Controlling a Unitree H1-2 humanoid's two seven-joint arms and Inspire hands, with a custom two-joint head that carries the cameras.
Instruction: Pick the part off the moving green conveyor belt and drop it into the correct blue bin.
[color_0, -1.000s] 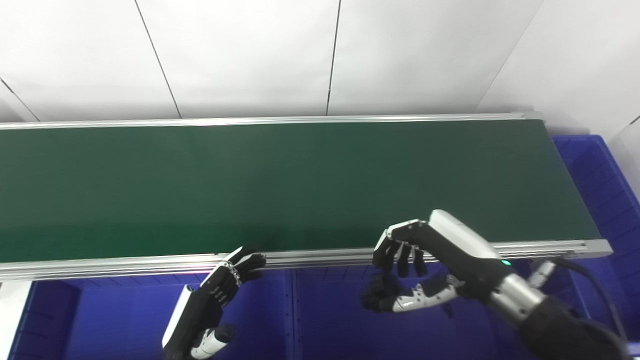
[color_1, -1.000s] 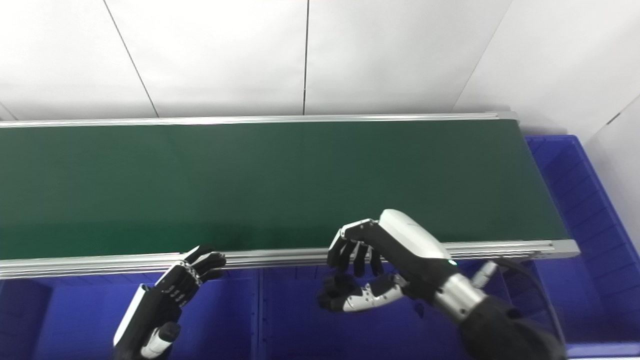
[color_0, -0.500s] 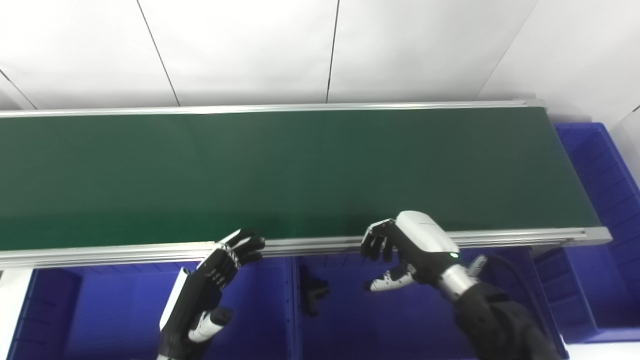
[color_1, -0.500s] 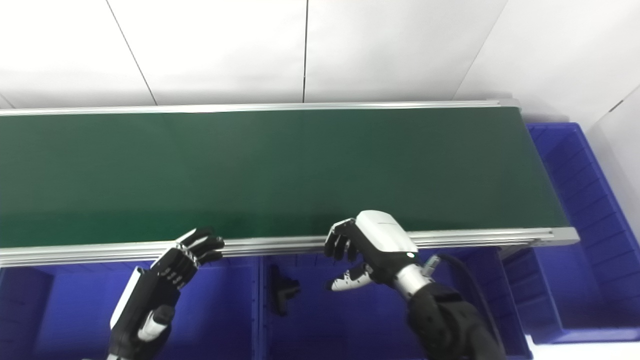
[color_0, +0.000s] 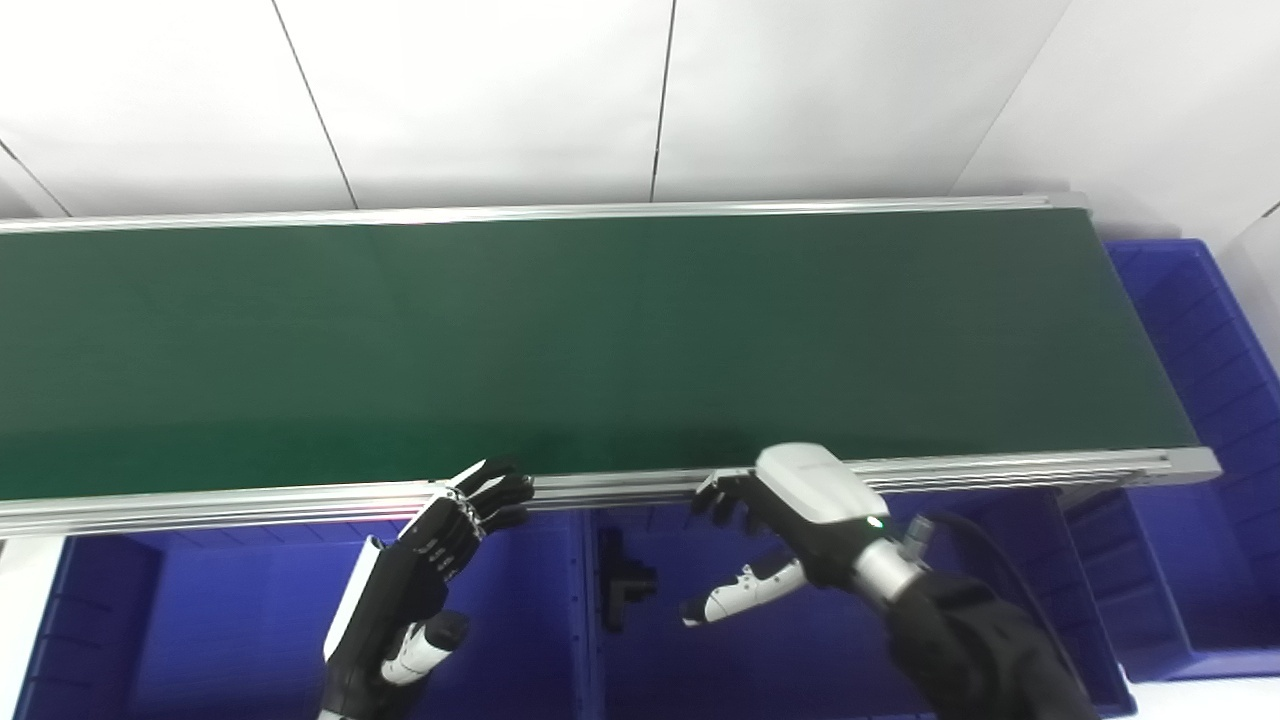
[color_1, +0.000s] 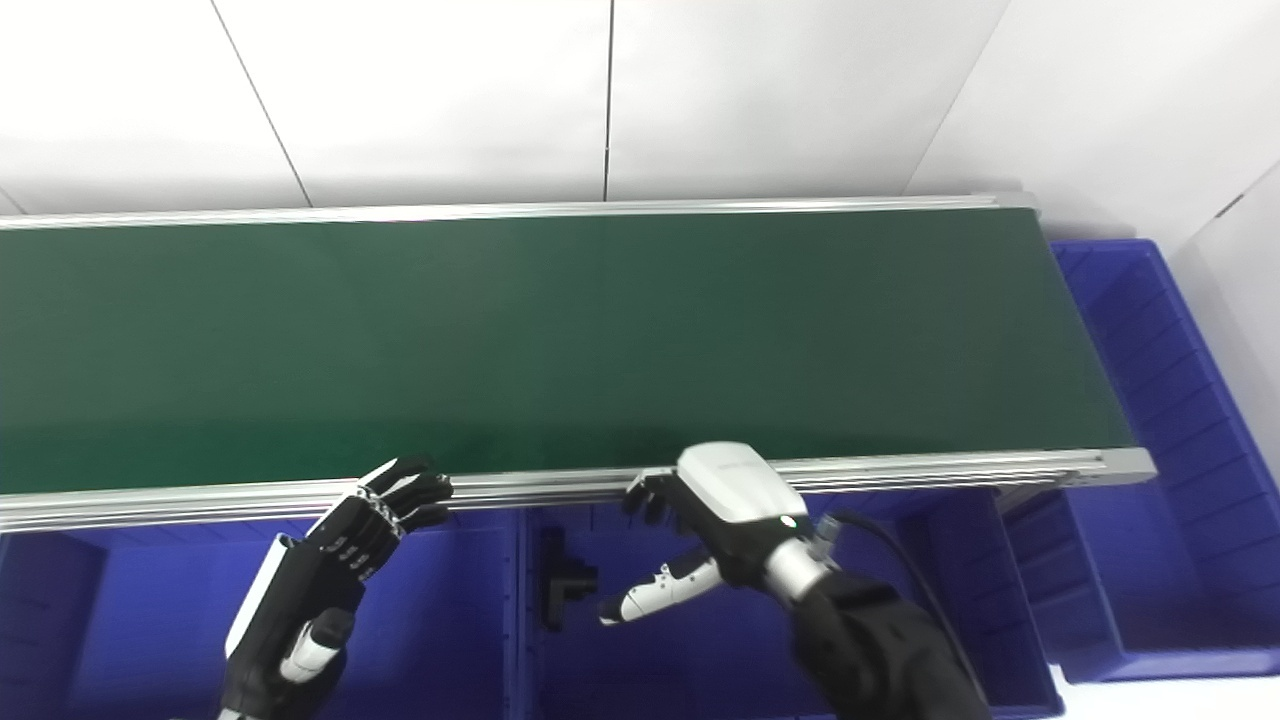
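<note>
- Green conveyor belt (color_0: 600, 340) stretching wide across the scene, left to right, silver rails on its far and near edges, bare green all along.
- White panelled wall (color_0: 500, 100) rising behind the far rail.
- Blue bins lined up below the near rail: left bin (color_0: 220, 620), middle bin (color_0: 690, 660) just right of it, another blue bin (color_1: 1160, 400) at the belt's right end.
- Right hand (color_0: 770, 530) hovering above the middle bin, just under the near rail, fingers curled loosely downward, thumb sticking out leftward, gripping nothing.
- Left hand (color_0: 425, 575) raised over the left bin, fingers spread and pointing up, tips right at the near rail, empty.
- Black part (color_0: 620, 580) down inside the middle bin, hard against its left wall, left of the right hand's thumb and apart from it.
</note>
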